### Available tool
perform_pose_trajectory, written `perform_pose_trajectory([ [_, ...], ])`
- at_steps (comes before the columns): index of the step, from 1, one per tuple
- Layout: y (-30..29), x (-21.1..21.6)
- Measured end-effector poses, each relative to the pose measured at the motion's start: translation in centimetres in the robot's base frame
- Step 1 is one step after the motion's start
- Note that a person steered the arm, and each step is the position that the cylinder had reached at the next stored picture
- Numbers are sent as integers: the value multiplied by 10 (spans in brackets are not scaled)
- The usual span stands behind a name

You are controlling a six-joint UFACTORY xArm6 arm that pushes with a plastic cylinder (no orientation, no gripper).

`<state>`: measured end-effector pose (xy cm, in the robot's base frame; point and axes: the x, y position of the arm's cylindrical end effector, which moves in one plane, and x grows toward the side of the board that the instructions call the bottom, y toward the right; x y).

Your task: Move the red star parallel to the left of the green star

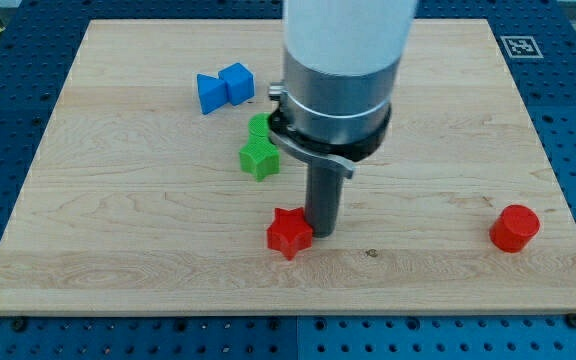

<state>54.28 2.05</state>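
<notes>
The red star lies on the wooden board, a little below the middle. My tip stands right against the star's right side, touching or nearly touching it. The green star lies above and slightly to the left of the red star. Another green block sits just above the green star, partly hidden behind the arm's body.
Two blue blocks sit side by side near the view's top, left of the arm. A red cylinder stands near the board's right edge. A fiducial marker is at the board's top right corner.
</notes>
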Motion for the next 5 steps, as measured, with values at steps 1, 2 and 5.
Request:
perform_pose_trajectory([
  [1,6,7],
  [2,21,20],
  [5,-48,6],
])
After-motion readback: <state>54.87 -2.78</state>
